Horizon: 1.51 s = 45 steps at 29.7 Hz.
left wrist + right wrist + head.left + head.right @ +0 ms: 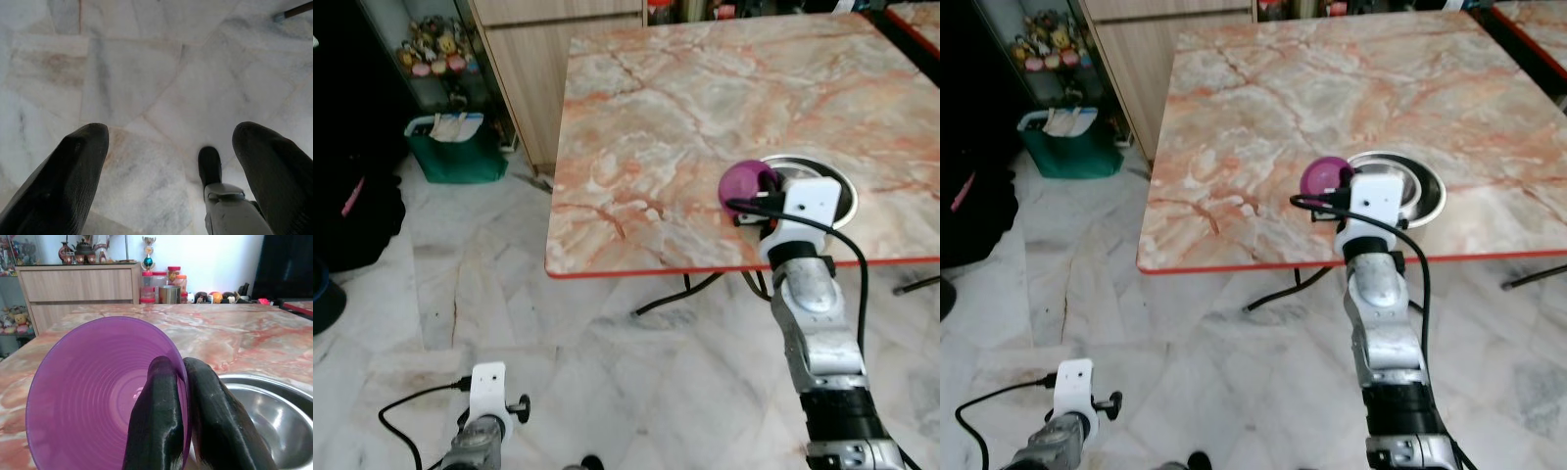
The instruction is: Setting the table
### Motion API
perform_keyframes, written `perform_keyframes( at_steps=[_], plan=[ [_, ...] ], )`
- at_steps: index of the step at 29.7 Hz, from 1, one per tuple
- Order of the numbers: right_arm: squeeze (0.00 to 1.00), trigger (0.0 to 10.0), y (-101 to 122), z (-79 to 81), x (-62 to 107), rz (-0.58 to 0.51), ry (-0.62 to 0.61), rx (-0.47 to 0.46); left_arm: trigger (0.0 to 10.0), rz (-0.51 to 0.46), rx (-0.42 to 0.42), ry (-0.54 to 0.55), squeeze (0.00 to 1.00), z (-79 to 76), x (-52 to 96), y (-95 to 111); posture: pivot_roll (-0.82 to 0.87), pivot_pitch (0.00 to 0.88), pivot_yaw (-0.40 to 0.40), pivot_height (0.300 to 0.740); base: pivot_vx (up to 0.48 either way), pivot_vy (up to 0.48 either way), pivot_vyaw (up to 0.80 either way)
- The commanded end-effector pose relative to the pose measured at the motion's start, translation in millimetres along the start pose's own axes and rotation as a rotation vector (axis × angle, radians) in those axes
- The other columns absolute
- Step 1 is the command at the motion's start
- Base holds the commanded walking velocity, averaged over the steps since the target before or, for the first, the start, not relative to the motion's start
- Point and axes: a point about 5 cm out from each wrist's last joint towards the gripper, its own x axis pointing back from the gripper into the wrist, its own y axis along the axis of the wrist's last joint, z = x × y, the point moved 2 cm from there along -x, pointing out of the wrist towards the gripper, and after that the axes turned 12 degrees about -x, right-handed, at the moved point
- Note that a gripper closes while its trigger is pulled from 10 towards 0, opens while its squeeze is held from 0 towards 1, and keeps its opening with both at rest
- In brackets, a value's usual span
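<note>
A translucent purple plastic bowl [105, 396] is held tipped on edge, its open mouth facing the wrist camera, above the near part of a square marble-patterned table with a red edge [685, 117]. The right gripper [188, 418] grasps the bowl by its rim: one black finger [154, 421] lies inside the bowl, the other outside, and the two are pinched together on the wall. Just beside the bowl, on the robot's right, stands a round stainless-steel bowl [1420, 186], resting on the tabletop near the front edge.

The right arm [818, 333], silver with a white wrist bracket and a looping black cable, reaches forward and upward from below the table edge, its wrist well above the tabletop. The left arm [484, 426] hangs low over the floor; the left gripper [171, 171] has its fingers spread wide with nothing between them.

The floor is pale veined marble tile [431, 294]. Beyond the table stands a light wooden cabinet [78, 286] bearing jars and ornaments; beside it is a green bin [455, 147] and a glass shelf of small figurines [435, 44].
</note>
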Motion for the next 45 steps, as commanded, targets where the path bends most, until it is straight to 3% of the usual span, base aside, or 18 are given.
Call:
perform_keyframes(
  at_steps=[1, 13, 20, 25, 33, 41, 42, 45],
  plan=[
    [0.00, 10.0, 2.8, 4.7, -3.1, -0.008, 0.012, -0.004, 10.0, 0.018, -0.003, 0.011, 0.00, 3.0, 0.9, -5.4, -0.10, 0.142, 0.076, 0.740, 0.398, 0.000, 0.00],
    [0.00, 10.0, 11.8, 27.1, -1.4, -0.035, 0.093, 0.027, 10.0, 0.007, -0.010, 0.007, 0.00, 0.1, 1.0, -4.4, -0.10, 0.124, 0.075, 0.740, 0.396, 0.000, 0.17],
    [0.00, 10.0, 11.5, 26.5, -0.8, -0.033, 0.090, 0.007, 10.0, 0.004, -0.009, 0.013, 0.00, 1.1, 0.9, -3.5, -0.10, 0.120, 0.076, 0.740, 0.394, 0.000, 0.00],
    [0.00, 10.0, 14.6, 28.2, -0.8, -0.040, 0.115, 0.044, 10.0, 0.005, -0.009, 0.018, 0.00, 2.7, 0.9, -3.9, -0.10, 0.118, 0.076, 0.740, 0.385, 0.000, 0.19],
    [0.00, 10.0, 14.5, 25.3, -0.2, -0.037, 0.095, 0.006, 10.0, -0.004, -0.010, 0.020, 0.00, 2.7, 0.1, 0.5, -0.10, 0.133, 0.078, 0.740, 0.381, 0.000, 0.18],
    [0.00, 10.0, 6.6, 18.4, 0.2, 0.028, 0.041, 0.014, 10.0, -0.004, -0.013, 0.023, 0.00, 3.0, -0.4, 2.4, -0.10, 0.142, 0.080, 0.740, 0.000, 0.000, 0.00],
    [0.00, 10.0, 4.3, 13.5, -1.1, 0.069, -0.006, -0.047, 10.0, -0.003, -0.012, 0.022, 0.00, 2.8, -0.4, 2.2, -0.10, 0.142, 0.080, 0.740, 0.000, 0.000, 0.00],
    [0.00, 10.0, 6.2, 1.9, -4.8, 0.113, -0.097, -0.097, 10.0, -0.002, -0.010, 0.018, 0.00, 2.2, -0.3, 1.6, -0.09, 0.146, 0.081, 0.740, 0.000, 0.000, 0.00]
  ],
)
